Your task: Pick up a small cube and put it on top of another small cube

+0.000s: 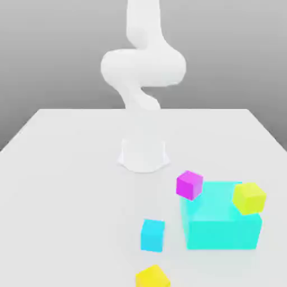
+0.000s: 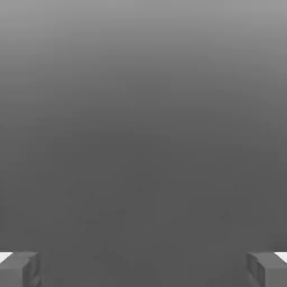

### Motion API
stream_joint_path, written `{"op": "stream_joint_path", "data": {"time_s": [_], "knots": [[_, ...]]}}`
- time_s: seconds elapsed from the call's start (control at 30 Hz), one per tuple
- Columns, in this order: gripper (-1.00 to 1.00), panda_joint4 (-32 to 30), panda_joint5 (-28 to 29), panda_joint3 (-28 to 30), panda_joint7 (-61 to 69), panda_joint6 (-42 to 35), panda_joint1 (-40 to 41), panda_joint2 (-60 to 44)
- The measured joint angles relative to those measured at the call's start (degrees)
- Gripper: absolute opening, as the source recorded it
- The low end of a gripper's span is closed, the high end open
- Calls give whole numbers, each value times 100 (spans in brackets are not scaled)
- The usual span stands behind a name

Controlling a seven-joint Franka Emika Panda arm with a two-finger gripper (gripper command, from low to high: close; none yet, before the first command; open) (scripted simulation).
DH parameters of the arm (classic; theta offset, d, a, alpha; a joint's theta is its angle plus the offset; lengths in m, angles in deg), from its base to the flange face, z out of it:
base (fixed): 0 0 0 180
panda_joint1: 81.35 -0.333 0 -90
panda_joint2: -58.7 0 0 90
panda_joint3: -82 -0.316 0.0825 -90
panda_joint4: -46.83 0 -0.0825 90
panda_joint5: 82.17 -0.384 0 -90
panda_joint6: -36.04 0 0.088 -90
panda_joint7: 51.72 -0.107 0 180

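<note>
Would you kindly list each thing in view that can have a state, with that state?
Gripper: open, holding nothing
Blue cube: upright, not stacked
Turquoise block: lying flat on the table

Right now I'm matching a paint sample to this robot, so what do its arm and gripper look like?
The arm is plain white, with smooth, rounded segments and a flared base; I see no cables or markings on it. The gripper has two dark grey, blocky fingers with angular edges.
</note>
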Motion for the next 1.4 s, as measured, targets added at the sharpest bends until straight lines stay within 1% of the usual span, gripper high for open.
{"op": "stream_joint_path", "data": {"time_s": [0.17,0.37,0.53,0.67,0.77,0.87,0.93,1.0,1.07,1.13,1.23,1.4], "knots": [[0,-435,-348,659,1412,460,-735,-795],[0,-935,-781,1273,3070,983,-1483,-1747],[0,-1351,-1113,1633,4428,1421,-1987,-2542],[0,-1683,-1317,1742,5472,1770,-2218,-3157],[0,-1939,-1329,1799,6152,2049,-2344,-3581],[0,-2203,-1168,1793,6710,2349,-2372,-3958],[0,-2384,-898,1814,6969,2559,-2368,-4175],[0,-2567,-445,1888,7098,2767,-2366,-4360],[0,-2603,-321,1903,7204,2926,-2333,-4524],[0,-2568,-435,1860,7345,3067,-2321,-4694],[0,-2496,-759,1667,7610,3283,-2199,-4974],[0,-2388,-1414,1050,8100,3671,-1740,-5493]]}}
